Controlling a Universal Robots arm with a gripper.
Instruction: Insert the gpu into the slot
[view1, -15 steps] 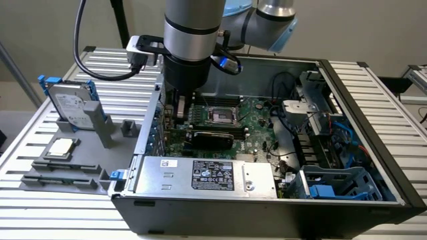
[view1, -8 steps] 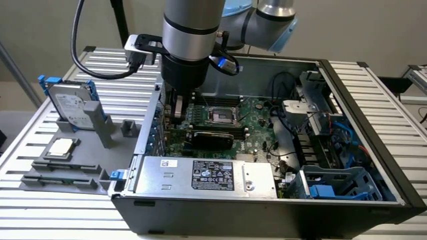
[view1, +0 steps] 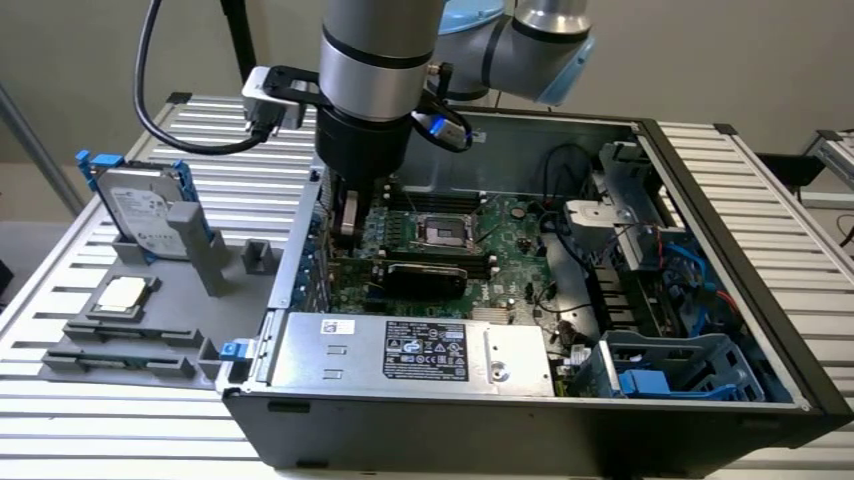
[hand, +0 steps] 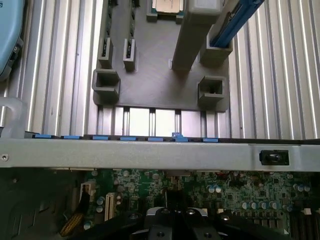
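Exterior view shows the fingers (view1: 350, 215) closed low inside the computer case (view1: 534, 440), any held thing hidden.

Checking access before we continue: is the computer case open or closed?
Open. The computer case has no side panel on; its motherboard is exposed, and the arm reaches down inside.

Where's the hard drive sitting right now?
In the exterior view the hard drive stands upright in the grey holder at the view's left, outside the case, beside a loose processor chip.
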